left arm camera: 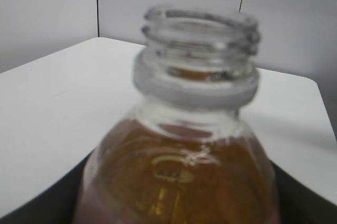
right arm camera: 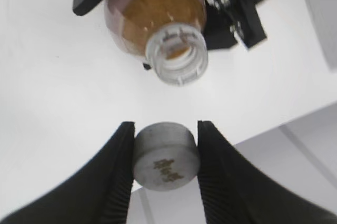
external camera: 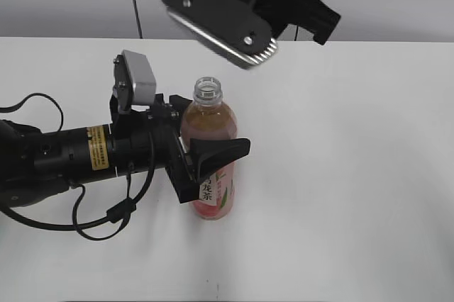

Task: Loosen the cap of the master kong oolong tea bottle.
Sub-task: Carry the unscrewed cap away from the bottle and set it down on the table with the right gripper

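Left pincer (external camera: 213, 164): lying low and horizontal, clamping the bottle (external camera: 211, 153) at mid-body.
Right pincer (right arm camera: 165, 145): hanging raised above, pinching the cap (right arm camera: 166, 162) between both fingers.

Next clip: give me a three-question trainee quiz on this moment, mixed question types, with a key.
1. True or false: the cap is screwed onto the master kong oolong tea bottle.
2. Which gripper clamps the bottle's body? A) left gripper B) right gripper C) neither
3. Fill in: the bottle's threaded neck is ____ (open or covered).

Key:
1. False. The right wrist view shows the cap off the bottle, pinched between the right gripper's jaws.
2. A. In the exterior view the left gripper's jaws close around the upright bottle at label height on the table.
3. Open; bare threads show, with amber tea below.
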`<state>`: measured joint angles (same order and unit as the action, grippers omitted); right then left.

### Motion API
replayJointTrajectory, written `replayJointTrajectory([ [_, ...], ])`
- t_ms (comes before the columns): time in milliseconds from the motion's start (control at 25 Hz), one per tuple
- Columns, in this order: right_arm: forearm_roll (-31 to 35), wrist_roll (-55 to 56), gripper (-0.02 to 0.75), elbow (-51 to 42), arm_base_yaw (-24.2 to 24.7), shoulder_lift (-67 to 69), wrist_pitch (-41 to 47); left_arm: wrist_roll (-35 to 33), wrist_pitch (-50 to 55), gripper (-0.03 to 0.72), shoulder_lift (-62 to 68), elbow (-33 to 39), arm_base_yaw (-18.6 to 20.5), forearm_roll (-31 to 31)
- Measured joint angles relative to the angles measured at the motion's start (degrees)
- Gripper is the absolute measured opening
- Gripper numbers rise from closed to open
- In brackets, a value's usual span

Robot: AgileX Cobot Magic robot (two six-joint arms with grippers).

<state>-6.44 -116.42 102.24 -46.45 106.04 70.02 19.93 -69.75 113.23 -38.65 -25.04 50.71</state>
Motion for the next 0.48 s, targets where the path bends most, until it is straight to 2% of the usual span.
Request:
replayJointTrajectory([
  [200,-2.6,36.7,0.272,-0.7,6.6,-1.2,0.0,0.0,0.0,0.445,0.0,0.0,0.0,0.0],
  [320,-3.0,53.3,0.272,-3.5,12.3,-1.3,0.0,0.0,0.0,0.445,0.0,0.0,0.0,0.0],
  [480,0.2,67.8,0.272,-8.4,19.8,-1.0,0.0,0.0,0.0,0.445,0.0,0.0,0.0,0.0],
])
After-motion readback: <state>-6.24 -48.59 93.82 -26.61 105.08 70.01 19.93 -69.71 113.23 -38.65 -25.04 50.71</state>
